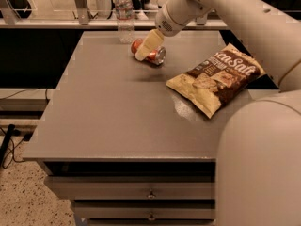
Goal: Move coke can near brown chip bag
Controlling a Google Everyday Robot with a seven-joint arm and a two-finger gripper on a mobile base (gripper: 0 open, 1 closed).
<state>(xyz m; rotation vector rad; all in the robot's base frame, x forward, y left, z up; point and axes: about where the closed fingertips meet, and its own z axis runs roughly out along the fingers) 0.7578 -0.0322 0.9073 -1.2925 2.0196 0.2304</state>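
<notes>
can: on its side on table. my tool: over it for pickup; grip, i cannot tell. bag: well apart.

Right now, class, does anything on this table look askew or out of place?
Yes: the coke can lies tipped on its side at the far end of the table, silver end pointing right, with the gripper overlapping it in this view. The water bottle behind it stands upright, and the brown chip bag lies flat.
</notes>
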